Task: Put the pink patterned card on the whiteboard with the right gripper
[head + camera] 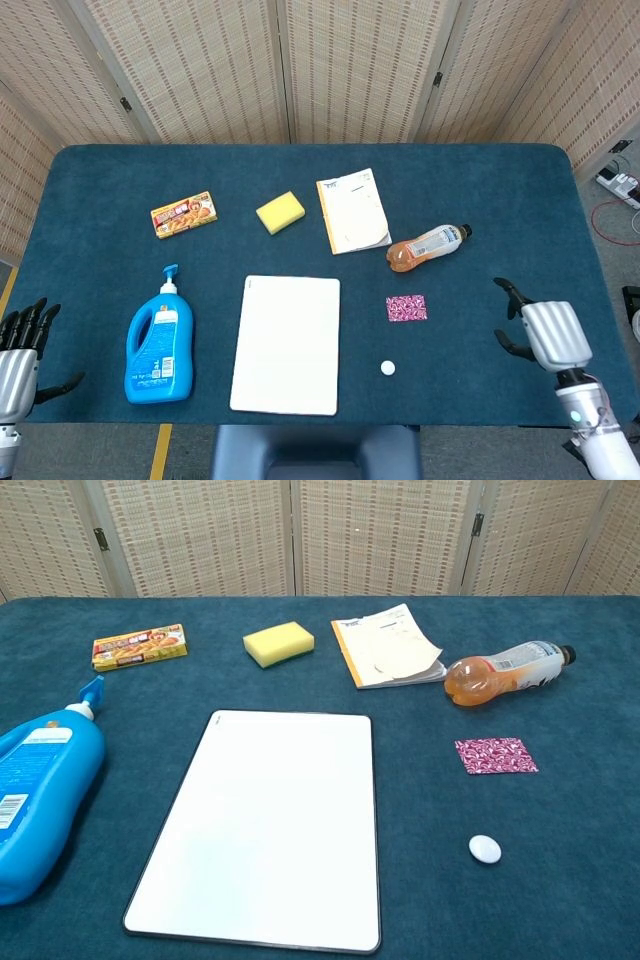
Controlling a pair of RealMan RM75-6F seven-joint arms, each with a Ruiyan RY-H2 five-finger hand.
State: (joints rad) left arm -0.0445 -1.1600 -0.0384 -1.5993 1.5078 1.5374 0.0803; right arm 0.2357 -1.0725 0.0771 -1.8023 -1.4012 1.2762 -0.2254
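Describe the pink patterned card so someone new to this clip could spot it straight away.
Start at the large whiteboard lying near the front of the table. Just to its right lies the pink patterned card, between the tipped orange drink bottle and a small white oval. It alone is flat, pink and patterned.
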